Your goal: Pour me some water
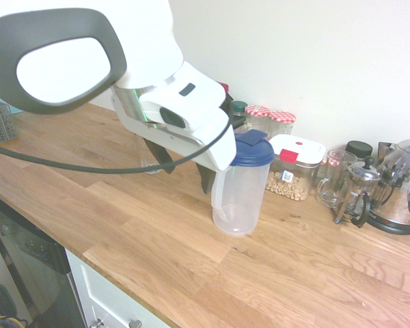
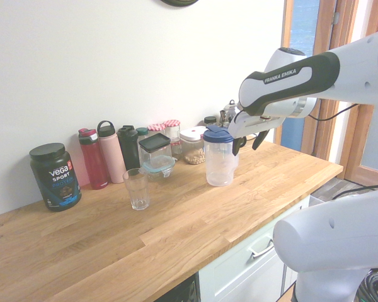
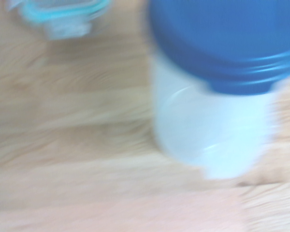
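A wooden worktop [image 2: 176,233] runs along a white wall. At frame centre-right stands the blue-lidded pitcher [image 2: 218,157]; the tool [image 2: 249,141], fingers spread wide and empty, hangs just beside it. A drinking glass [image 2: 137,188] stands left of centre.

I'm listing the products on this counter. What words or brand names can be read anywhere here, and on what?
"vega SPORT" on the black tub left of the bottles.
"FRANKA EMIKA" on the robot's arm.
A small label on the clear nut container is too small to read.
The wrist view is blurred and shows no text.
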Controlling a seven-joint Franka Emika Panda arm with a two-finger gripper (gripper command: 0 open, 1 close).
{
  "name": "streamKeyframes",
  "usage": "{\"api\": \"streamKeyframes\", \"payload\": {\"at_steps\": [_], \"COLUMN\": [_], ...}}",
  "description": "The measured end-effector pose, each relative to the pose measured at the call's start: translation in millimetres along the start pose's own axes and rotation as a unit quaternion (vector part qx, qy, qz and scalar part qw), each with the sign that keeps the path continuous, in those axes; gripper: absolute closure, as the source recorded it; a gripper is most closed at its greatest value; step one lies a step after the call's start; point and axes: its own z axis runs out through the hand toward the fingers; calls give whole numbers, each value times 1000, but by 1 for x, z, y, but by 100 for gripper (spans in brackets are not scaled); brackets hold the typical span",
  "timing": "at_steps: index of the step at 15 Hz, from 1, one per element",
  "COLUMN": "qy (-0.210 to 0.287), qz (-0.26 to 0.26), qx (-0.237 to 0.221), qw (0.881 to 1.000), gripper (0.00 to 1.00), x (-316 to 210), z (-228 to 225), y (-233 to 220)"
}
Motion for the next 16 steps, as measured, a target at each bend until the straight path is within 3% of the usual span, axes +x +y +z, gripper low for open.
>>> {"api": "streamKeyframes", "payload": {"at_steps": [5, 6, 16], "qy": [7, 8, 2], "qz": [-22, -27, -31], "qx": [-11, -10, -13], "qw": [1000, 1000, 999], "gripper": [0, 100, 100], "x": [20, 25, 46], "z": [60, 65, 92], "y": [-12, -20, -39]}}
